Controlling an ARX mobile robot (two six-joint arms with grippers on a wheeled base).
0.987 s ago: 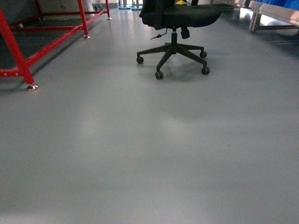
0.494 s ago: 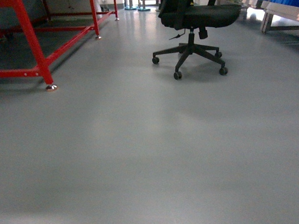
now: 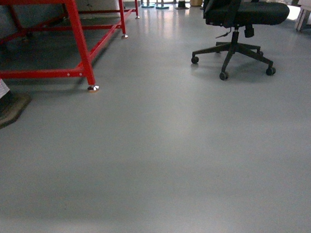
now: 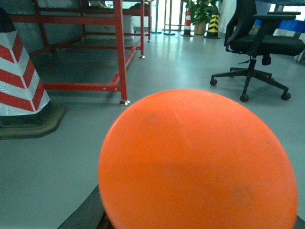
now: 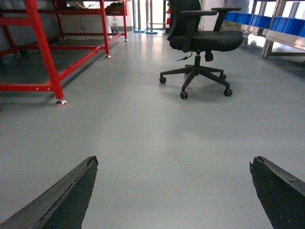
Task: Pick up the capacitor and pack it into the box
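Two grippers, one loaded.
Left gripper (image 4: 190, 224) holds the orange capacitor (image 4: 198, 164), which fills its view and hides the fingertips; right gripper (image 5: 174, 191) gapes wide over bare grey floor (image 5: 152, 129), office chair (image 5: 200, 43) at twelve o'clock, red frame (image 5: 45, 52) at ten.

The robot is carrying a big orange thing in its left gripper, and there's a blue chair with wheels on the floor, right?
Almost. The chair is black, not blue; the head view shows its black seat and wheeled base on the grey floor. The rest holds: in the left wrist view the orange capacitor fills the frame, at the left gripper.
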